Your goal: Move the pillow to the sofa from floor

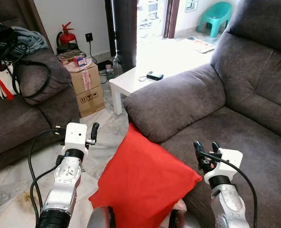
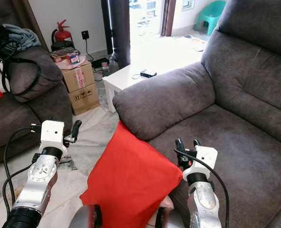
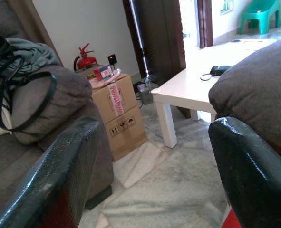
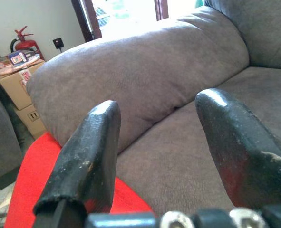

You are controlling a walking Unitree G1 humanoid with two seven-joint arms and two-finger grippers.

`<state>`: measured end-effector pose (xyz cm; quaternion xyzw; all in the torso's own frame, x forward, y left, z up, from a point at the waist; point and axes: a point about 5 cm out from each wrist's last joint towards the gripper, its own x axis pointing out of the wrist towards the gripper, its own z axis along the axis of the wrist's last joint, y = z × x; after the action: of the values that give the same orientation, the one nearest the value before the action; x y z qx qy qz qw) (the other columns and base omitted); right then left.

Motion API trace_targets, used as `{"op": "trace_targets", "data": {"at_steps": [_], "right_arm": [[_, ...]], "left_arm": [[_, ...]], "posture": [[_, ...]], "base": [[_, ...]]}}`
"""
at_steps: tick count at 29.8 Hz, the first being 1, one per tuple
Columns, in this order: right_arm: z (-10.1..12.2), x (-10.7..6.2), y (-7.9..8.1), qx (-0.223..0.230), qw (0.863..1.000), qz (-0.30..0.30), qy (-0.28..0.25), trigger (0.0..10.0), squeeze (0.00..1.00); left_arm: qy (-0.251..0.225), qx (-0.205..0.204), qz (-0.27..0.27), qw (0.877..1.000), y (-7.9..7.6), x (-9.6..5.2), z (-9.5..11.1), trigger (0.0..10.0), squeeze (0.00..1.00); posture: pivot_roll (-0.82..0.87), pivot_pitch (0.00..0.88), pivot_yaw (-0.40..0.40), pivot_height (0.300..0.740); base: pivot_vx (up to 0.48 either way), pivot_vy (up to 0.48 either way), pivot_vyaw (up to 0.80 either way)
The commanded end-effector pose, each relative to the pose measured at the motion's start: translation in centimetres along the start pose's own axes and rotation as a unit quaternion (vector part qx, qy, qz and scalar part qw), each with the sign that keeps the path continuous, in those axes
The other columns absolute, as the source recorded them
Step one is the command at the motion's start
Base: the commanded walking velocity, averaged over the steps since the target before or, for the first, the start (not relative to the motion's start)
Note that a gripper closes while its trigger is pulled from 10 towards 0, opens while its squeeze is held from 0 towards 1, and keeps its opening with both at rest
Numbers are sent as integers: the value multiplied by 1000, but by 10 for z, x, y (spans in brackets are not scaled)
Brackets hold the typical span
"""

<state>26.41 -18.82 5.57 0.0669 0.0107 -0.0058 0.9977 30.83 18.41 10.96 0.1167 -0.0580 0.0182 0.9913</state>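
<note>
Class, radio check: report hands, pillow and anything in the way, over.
Left hand open above the floor, right hand open over sofa seat. Red pillow ungripped, leaning against the sofa front. Armrest just beyond it.

floor: marble [image 1: 107, 137] | white table [image 1: 130, 78] (sunlit) | boxes [image 1: 87, 88] | extinguisher [image 1: 66, 37]

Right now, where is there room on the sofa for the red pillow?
The sofa seat is bare between the armrest and the backrest. The other sofa is crowded with bags. The red pillow leans on the seat's front edge.
</note>
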Motion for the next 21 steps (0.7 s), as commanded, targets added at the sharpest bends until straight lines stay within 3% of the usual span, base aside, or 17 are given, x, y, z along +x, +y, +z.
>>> {"op": "trace_targets", "data": {"at_steps": [1,21], "right_arm": [[0,0,-2,-1,1000,1,1,10000,0],[-2,3,0,2,1000,11,18,10000,0]], "left_arm": [[0,2,-3,1000,-2,1,0,10000,0],[2,-1,6,1000,-1,2,0,10000,0]], "posture": [[-15,0,-10,574],[-5,0,-23,574]], "base": [[0,0,0],[0,0,0]]}}
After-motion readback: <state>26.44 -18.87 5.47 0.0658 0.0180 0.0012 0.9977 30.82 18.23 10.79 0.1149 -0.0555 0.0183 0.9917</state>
